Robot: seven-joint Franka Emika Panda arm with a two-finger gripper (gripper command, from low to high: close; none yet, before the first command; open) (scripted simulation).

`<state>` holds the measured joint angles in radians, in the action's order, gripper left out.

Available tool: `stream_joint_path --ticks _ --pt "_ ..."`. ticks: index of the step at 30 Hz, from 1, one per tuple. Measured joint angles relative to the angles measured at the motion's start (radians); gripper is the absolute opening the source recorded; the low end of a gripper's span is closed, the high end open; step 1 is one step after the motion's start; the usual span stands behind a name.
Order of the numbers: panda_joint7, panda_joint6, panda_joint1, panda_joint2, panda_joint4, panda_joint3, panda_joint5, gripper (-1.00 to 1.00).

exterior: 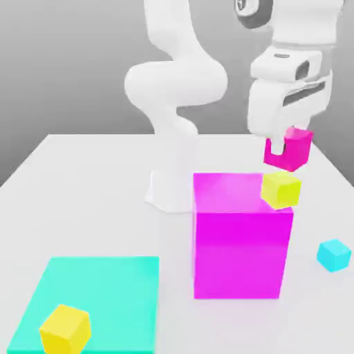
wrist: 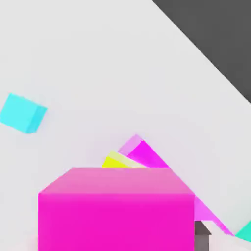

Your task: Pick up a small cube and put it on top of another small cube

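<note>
I hold the small magenta cube (exterior: 293, 148) in my gripper (exterior: 283, 146), fingers clamped on its sides, in the upper right of the exterior view, lifted just above the lemon-yellow cube (exterior: 281, 189). That yellow cube sits on the right-hand top corner of the large magenta block (exterior: 238, 249) at the frame's centre. In the hand view the held cube (wrist: 115, 211) fills the lower middle, with the yellow cube (wrist: 117, 161) peeking behind it. A small cyan cube (exterior: 334, 255) lies on the white worktop (exterior: 83, 187) at the right edge. A golden-yellow cube (exterior: 65, 329) rests on the teal mat (exterior: 104, 290) at lower left.
</note>
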<state>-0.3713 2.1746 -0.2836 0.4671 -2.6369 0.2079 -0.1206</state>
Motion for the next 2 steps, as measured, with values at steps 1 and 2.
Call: stream_joint_path --ticks 1,2 --pt "0.000 0.000 0.000 0.000 0.000 0.000 0.000 1.00" --pt "0.000 0.000 0.000 0.000 0.000 0.000 0.000 1.00"
